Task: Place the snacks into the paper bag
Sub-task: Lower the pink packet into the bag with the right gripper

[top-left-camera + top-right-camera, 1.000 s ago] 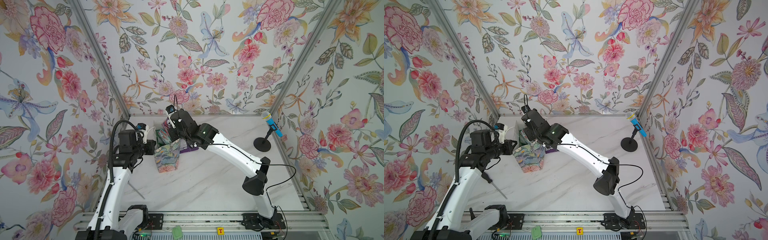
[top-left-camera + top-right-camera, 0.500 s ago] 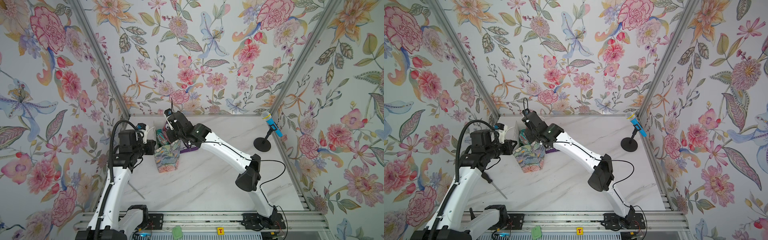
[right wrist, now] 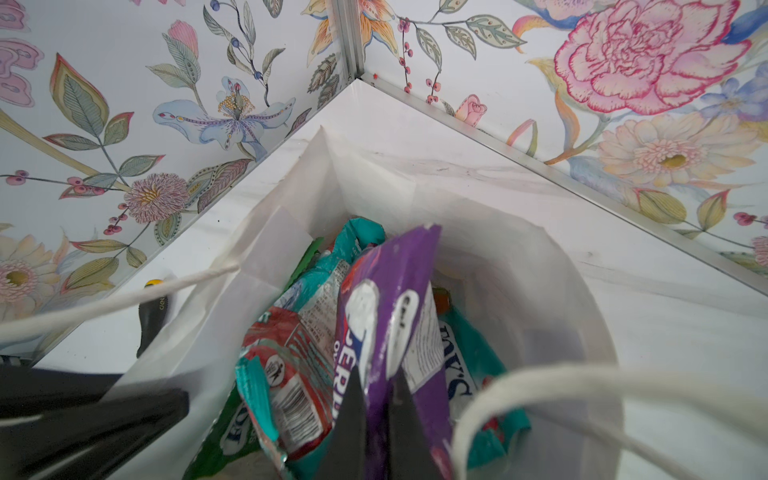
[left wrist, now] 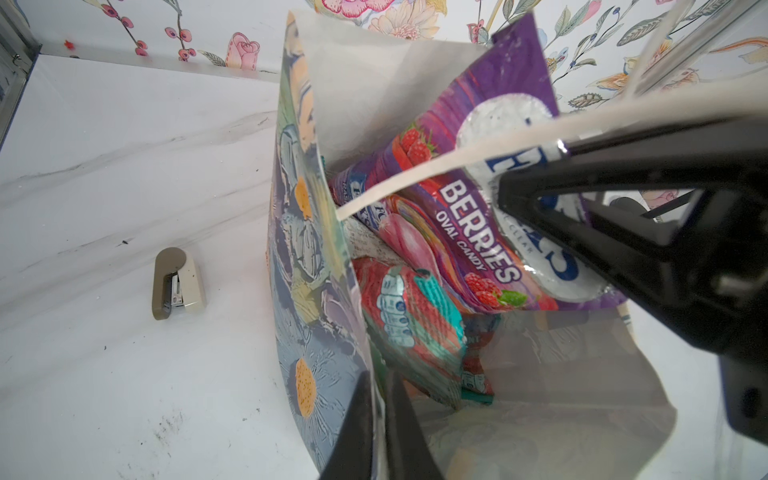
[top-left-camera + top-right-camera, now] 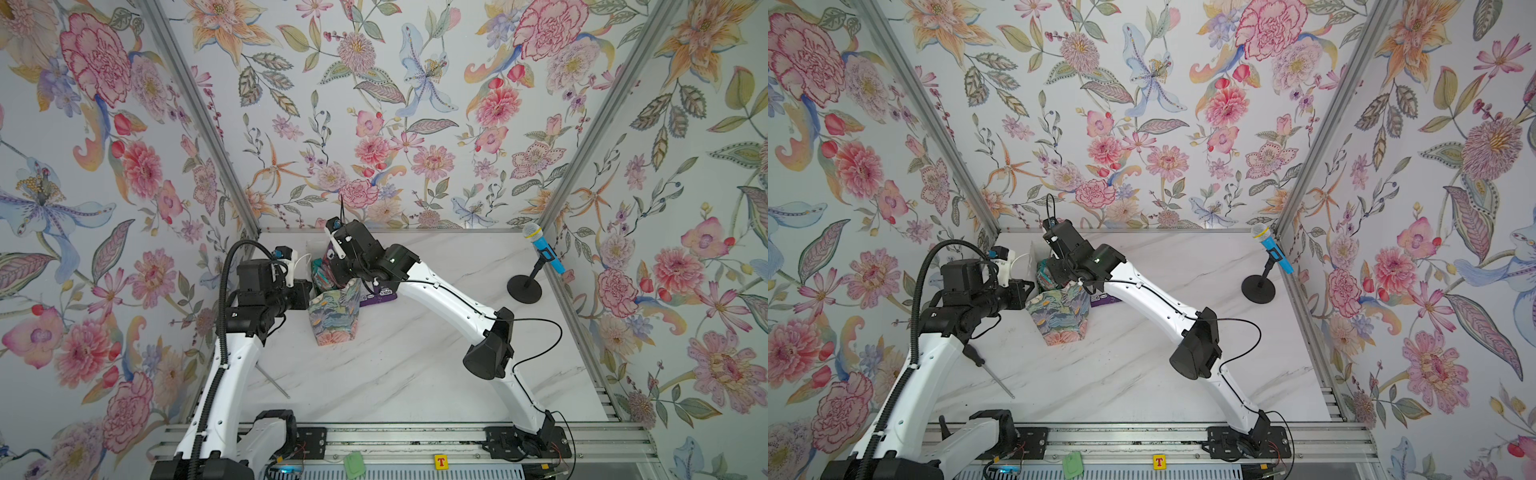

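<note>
I see the paper bag (image 5: 334,316), blue, green and pink painted flowers outside, white inside, at nine o'clock on the white, grey-veined bench (image 5: 395,374). In it: a purple pouch (image 4: 478,199) printed with red berries, a teal-and-red pouch (image 4: 411,320). My left tool (image 4: 377,380) and right tool (image 3: 378,388) are black; the microphone (image 5: 547,253), two o'clock, blue.
</note>
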